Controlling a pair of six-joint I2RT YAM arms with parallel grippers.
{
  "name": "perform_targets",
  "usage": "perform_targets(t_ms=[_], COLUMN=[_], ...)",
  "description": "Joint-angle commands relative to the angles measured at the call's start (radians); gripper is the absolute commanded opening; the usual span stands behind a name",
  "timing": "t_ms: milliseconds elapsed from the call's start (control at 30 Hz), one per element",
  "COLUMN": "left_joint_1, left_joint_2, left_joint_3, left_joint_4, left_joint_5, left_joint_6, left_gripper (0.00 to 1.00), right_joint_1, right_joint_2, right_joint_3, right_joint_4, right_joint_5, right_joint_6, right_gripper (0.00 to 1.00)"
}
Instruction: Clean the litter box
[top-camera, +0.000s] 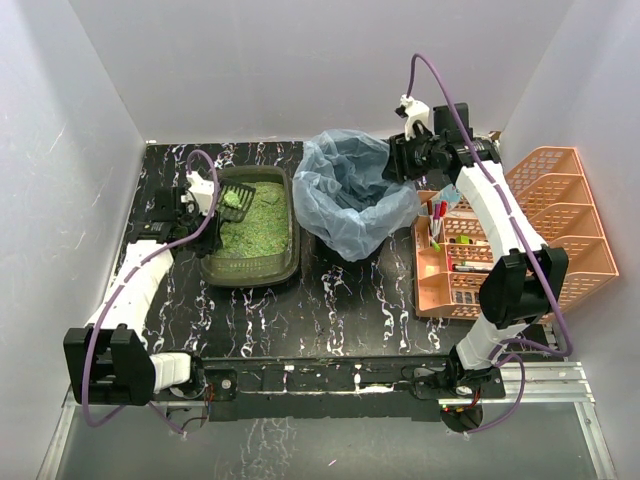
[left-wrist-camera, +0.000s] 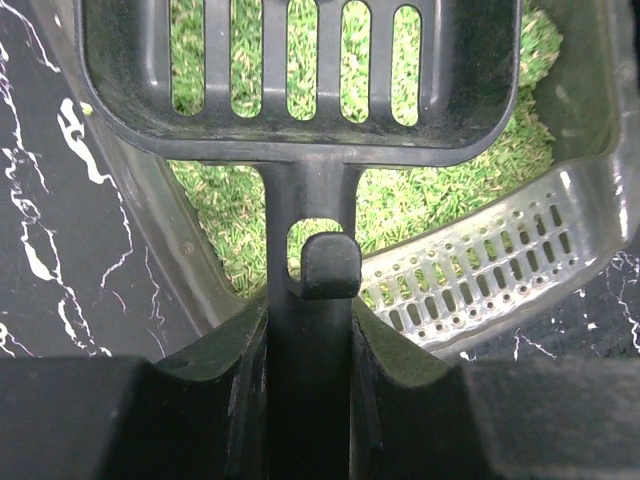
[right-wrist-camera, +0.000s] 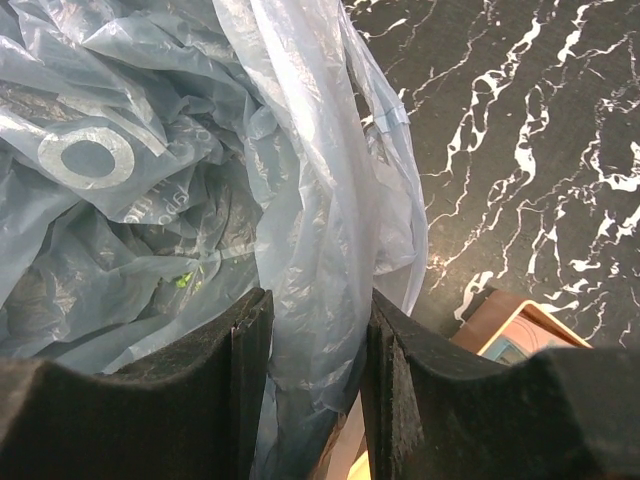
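Note:
The dark olive-green litter box (top-camera: 250, 272) holds green litter (top-camera: 262, 215) at the table's left. A black slotted scoop (top-camera: 236, 200) hangs over its left rear part. My left gripper (top-camera: 205, 200) is shut on the scoop's handle (left-wrist-camera: 310, 380). In the left wrist view the scoop's pan (left-wrist-camera: 300, 110) looks empty, with litter (left-wrist-camera: 430, 195) showing through the slots. My right gripper (top-camera: 408, 163) is at the right rim of the bin with the blue bag (top-camera: 350, 190). Its fingers (right-wrist-camera: 240, 370) are closed on the bag-covered rim (right-wrist-camera: 315, 300).
An orange slatted organiser (top-camera: 563, 195) with pens stands right of the bin, and its corner (right-wrist-camera: 520, 335) shows beside my right fingers. A pale perforated strip (left-wrist-camera: 480, 265) lies along the litter box rim. White walls close in the black marbled table (top-camera: 350, 310).

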Motion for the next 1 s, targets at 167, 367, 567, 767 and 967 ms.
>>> perform_targets(t_ms=[167, 367, 567, 767, 967], left_joint_1=[-0.005, -0.013, -0.034, -0.110, -0.147], left_joint_2=[-0.018, -0.012, 0.032, 0.160, 0.253], left_joint_3=[0.167, 0.337, 0.515, 0.743, 0.909], left_joint_4=[-0.178, -0.330, -0.446, -0.587, -0.658], left_joint_5=[0.085, 0.084, 0.061, -0.013, 0.015], left_joint_6=[0.009, 0.019, 0.065, 0.064, 0.056], left_gripper=[0.00, 0.00, 0.00, 0.00, 0.00], right_joint_1=[0.025, 0.025, 0.025, 0.025, 0.024], right_joint_2=[0.021, 0.021, -0.001, 0.000, -0.014], right_joint_3=[0.080, 0.125, 0.147, 0.163, 0.159], right_joint_4=[0.035, 0.014, 0.019, 0.005, 0.005], right_joint_5=[-0.064, -0.017, 0.034, 0.044, 0.059], right_joint_6=[0.024, -0.008, -0.029, -0.023, -0.020], right_gripper=[0.45, 0.59, 0.64, 0.64, 0.65])
